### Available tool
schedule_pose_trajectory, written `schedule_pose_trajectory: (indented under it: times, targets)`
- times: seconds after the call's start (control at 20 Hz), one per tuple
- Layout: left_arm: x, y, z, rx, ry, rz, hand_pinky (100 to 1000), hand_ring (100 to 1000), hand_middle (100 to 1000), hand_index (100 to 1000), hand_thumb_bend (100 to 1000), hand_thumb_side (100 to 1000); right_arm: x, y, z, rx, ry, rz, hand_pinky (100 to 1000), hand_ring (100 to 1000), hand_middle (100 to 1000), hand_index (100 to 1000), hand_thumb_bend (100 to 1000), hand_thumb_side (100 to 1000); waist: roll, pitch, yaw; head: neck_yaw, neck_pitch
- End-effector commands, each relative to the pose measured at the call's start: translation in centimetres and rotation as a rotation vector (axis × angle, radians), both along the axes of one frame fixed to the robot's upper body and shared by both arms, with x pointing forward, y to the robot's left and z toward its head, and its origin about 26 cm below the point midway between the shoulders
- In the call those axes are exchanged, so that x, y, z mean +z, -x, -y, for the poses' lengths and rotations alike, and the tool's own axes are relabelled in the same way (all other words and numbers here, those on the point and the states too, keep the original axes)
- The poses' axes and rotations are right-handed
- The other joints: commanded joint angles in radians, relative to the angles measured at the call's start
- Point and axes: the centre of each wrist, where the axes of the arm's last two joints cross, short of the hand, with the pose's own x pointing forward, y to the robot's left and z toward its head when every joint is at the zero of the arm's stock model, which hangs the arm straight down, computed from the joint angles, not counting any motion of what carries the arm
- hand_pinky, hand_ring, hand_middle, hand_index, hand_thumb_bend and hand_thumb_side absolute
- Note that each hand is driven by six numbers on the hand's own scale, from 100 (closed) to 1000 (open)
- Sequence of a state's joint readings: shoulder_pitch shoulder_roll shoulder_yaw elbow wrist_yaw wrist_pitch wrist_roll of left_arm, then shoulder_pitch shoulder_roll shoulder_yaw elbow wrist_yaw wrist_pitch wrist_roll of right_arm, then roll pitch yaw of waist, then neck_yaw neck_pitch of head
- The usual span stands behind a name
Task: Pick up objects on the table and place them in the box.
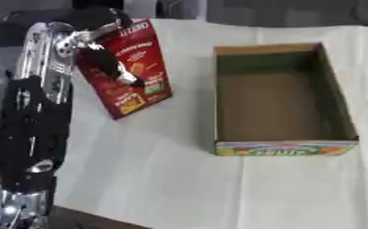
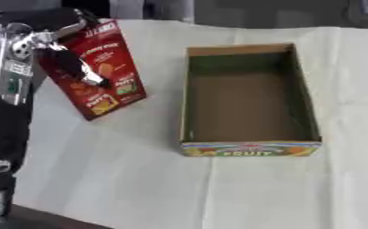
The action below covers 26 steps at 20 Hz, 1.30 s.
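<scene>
Now | left hand (image 1: 100, 56) grasping flat red cardboard snack packet (image 1: 136, 67), tilted, held over white-clothed table (image 1: 163, 179) | open brown cardboard box (image 1: 277, 96) well apart to its right

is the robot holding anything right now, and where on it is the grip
Yes. The left hand holds the red snack box, with its fingers curled across the printed front face towards the box's upper left corner. The right hand is not in view.

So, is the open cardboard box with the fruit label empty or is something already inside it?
Empty. The brown cardboard box shows only its bare floor. The red carton is held in the left hand, outside the box.
</scene>
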State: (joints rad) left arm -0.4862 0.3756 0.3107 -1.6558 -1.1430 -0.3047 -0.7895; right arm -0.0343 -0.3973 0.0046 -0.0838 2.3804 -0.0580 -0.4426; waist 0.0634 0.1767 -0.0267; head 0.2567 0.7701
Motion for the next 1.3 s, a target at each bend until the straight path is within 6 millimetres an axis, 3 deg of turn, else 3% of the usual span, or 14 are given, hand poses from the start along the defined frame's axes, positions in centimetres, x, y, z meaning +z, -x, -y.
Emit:
schedule_pose_trajectory:
  times: [0.05,0.1,0.15,0.2,0.3,0.45,0.85,1.05,1.25,1.3]
  targets:
    - [-2.2,-0.1,0.5,-0.072,-0.093,-0.165,244,541,643,681,468,212,0.5,0.5,1.0,-0.012,0.019,-0.006,459,577,646,753,100,1000,-0.006,0.002,-0.001,0.010,0.000]
    - [-1.9,0.0,0.5,-0.062,-0.096,-0.154,201,504,600,641,350,123,0.5,0.5,1.0,-0.013,0.020,-0.005,459,576,646,752,100,1000,-0.005,0.003,0.000,0.010,0.000]
    - [-1.5,0.2,0.5,-0.053,-0.097,-0.138,146,461,547,594,187,122,0.5,0.5,1.1,-0.013,0.020,-0.005,459,576,646,752,100,1000,-0.005,0.003,0.000,0.010,0.000]
    - [-1.1,0.4,0.6,-0.043,-0.096,-0.109,100,396,483,545,100,130,0.5,0.5,1.1,-0.012,0.021,-0.005,459,577,646,752,100,1000,-0.005,0.003,0.000,0.009,0.000]
    - [-0.7,0.5,0.9,-0.030,-0.102,-0.058,100,217,355,479,100,151,0.5,0.4,1.1,-0.011,0.021,-0.005,459,577,646,753,100,1000,-0.004,0.003,-0.001,0.009,0.000]
    - [-0.2,0.6,1.2,-0.028,-0.124,-0.005,100,141,318,453,100,148,0.5,0.4,1.1,-0.009,0.022,-0.007,459,577,646,752,100,1000,-0.004,0.002,-0.002,0.009,0.000]
    - [1.2,0.1,0.6,-0.095,-0.100,0.061,100,149,312,460,100,180,0.5,0.6,1.0,-0.007,0.025,-0.019,460,577,647,753,100,1000,0.000,-0.006,0.000,-0.001,0.000]
    - [1.4,-1.0,0.0,-0.231,-0.002,0.077,100,131,259,465,100,297,0.6,0.8,1.1,-0.006,0.030,-0.025,459,577,646,752,100,1000,0.004,-0.014,0.003,-0.008,0.000]
    - [2.5,-1.4,-0.4,-0.334,0.158,0.198,100,119,228,468,100,321,0.5,0.8,1.1,-0.001,0.027,-0.032,460,578,647,752,100,1000,0.003,-0.020,0.004,-0.016,0.000]
    - [2.9,-1.4,-0.2,-0.354,0.182,0.219,100,118,220,469,100,368,0.5,0.8,1.1,0.001,0.028,-0.035,460,578,647,752,100,1000,0.003,-0.022,0.004,-0.017,0.000]
